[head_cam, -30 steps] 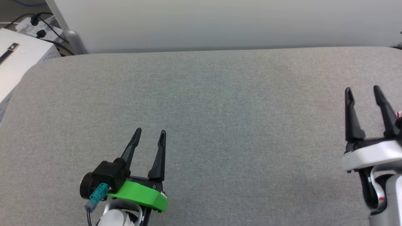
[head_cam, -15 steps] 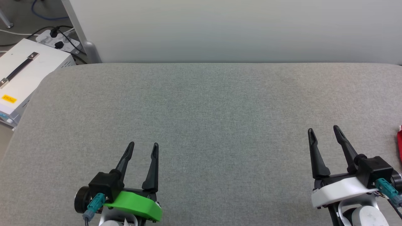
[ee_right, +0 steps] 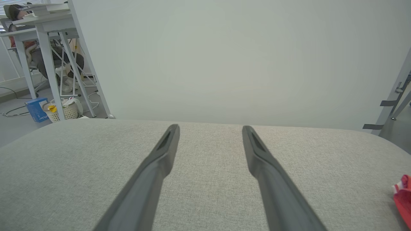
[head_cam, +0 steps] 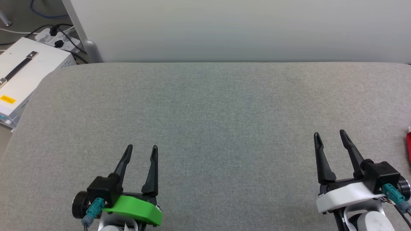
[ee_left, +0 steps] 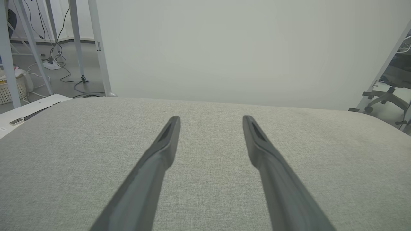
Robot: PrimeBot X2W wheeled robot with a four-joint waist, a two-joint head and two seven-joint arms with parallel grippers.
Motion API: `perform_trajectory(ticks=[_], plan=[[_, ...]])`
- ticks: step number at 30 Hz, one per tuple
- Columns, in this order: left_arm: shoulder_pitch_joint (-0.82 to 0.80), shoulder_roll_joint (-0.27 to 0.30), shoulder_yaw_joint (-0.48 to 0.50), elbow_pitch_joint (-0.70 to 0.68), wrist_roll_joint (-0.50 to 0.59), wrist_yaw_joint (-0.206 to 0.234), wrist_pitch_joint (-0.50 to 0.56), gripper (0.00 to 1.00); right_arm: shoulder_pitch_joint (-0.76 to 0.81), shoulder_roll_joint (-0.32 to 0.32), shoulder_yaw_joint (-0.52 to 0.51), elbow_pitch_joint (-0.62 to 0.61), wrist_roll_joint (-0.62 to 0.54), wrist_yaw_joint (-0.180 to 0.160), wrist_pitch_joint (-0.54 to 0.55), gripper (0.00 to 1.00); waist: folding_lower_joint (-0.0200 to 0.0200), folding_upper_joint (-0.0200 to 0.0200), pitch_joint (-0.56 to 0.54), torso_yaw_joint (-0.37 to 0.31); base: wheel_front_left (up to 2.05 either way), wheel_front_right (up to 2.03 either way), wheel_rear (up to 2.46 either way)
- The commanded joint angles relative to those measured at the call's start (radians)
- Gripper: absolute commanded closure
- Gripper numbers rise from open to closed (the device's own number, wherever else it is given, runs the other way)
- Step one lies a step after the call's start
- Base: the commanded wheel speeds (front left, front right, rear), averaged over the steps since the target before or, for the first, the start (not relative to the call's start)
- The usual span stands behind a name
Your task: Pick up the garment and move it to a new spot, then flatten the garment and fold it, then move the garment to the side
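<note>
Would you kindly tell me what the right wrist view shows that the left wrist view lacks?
Right wrist view: the garment at far right, a blue box and basket on the floor. Left wrist view: a white case, an office chair base. Both: grey cushion, pale wall, and an open left end effector or right end effector.

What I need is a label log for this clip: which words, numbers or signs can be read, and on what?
Nothing here can be read.
The yellow label on the white box: dark print, too small to read.
The blue box on the floor: pale marking, too blurred to read.
The garment: the red-and-white edge in view bears no lettering.
</note>
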Motion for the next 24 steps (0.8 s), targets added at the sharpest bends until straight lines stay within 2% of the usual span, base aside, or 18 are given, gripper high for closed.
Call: perform_trajectory(ticks=[1,2,3,24], plan=[[0.019,-0.005,-0.001,0.0,0.012,-0.003,-0.006,0.0,-0.009,0.001,0.002,0.0,0.0,-0.001,-0.009,0.0,0.0001,0.0115,0.003,0.0,0.0,0.0,0.0],[0.019,-0.005,0.001,0.0,0.01,-0.002,-0.006,0.0,-0.01,0.001,0.003,0.001,0.003,-0.001,-0.01,0.0,0.0001,0.0115,0.005,-0.001,0.0,0.0,0.0],[0.0,0.0,0.001,0.0,0.0,0.0,0.0,1.0,0.0,0.0,0.002,0.0,0.0,0.0,-0.005,1.0,0.0001,0.0,0.005,0.0,0.0,0.0,0.0],[-0.001,-0.001,0.018,-0.015,0.035,0.023,0.046,1.0,0.004,0.0,-0.001,-0.008,-0.02,0.0,0.04,1.0,0.0001,0.002,-0.003,-0.001,0.0,0.0,0.0]])
